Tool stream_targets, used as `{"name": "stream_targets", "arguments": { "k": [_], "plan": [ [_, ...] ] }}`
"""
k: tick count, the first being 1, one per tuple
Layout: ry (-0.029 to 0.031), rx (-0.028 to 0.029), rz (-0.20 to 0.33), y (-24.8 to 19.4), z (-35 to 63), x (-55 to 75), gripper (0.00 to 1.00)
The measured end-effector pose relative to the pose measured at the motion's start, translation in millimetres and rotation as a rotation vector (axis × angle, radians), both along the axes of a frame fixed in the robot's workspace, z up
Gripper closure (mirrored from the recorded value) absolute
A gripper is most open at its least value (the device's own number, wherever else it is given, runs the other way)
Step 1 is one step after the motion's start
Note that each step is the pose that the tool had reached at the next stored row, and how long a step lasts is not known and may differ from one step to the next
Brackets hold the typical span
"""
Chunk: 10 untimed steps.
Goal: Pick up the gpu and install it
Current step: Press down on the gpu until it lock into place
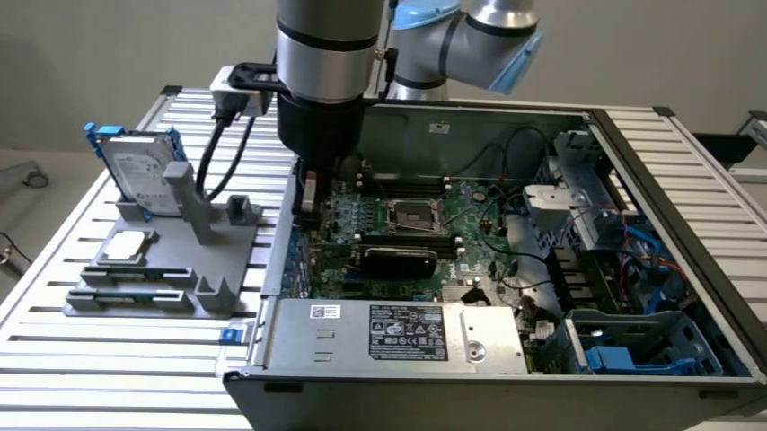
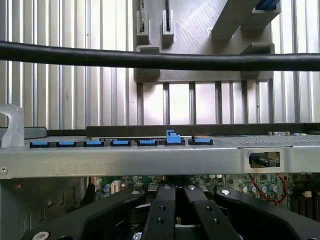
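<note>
on the exterior view's left, a grey fixture stand (image 1: 156,269) sits on the slatted table (image 1: 72,341), holding a silver hard drive with blue frame (image 1: 135,175) upright at its far end and a small processor-like chip (image 1: 129,244) flat in a tray nearer the camera. just right of it stands the open computer case (image 1: 671,269), its motherboard (image 1: 419,224) exposed with the empty cpu socket (image 1: 415,214) near the middle and the silver power supply (image 1: 396,334) along the near edge. the arm reaches straight down into the case at its left wall, and the gripper (image 1: 314,199) hangs low over the board's left edge, beside the expansion slot area. the wrist view looks across the case's rear wall, with its row of blue slot clips (image 2: 120,143), and shows the black fingers (image 2: 160,210) drawn together with hardly a gap. i judge them closed; whether they clamp anything thin between them i cannot tell. the gpu (image 1: 398,260) appears to be the dark, rounded-shroud card lying on the board just below the cpu socket, to the right of the gripper and slightly nearer the camera, its long axis running left to right across the board. card and fingers are near but apart.
</note>
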<state>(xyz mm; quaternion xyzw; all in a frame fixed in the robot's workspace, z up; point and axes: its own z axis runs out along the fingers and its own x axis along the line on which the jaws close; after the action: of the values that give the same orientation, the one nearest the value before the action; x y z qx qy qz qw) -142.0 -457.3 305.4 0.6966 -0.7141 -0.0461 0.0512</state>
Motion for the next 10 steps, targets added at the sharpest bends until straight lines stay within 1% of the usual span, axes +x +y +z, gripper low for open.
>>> {"name": "stream_targets", "arguments": {
  "k": [2, 4, 6, 10],
  "plan": [
    [0.0027, -0.0019, 0.001, 0.0, 0.2, 0.1, 0.89],
    [0.0041, -0.0025, 0.006, -0.2, 0.2, 1.3, 0.89],
    [0.0043, -0.0025, 0.017, -0.3, 0.2, 2.9, 0.89],
    [0.0043, -0.0044, 0.026, -0.3, -0.7, 3.1, 0.89]
  ]
}}
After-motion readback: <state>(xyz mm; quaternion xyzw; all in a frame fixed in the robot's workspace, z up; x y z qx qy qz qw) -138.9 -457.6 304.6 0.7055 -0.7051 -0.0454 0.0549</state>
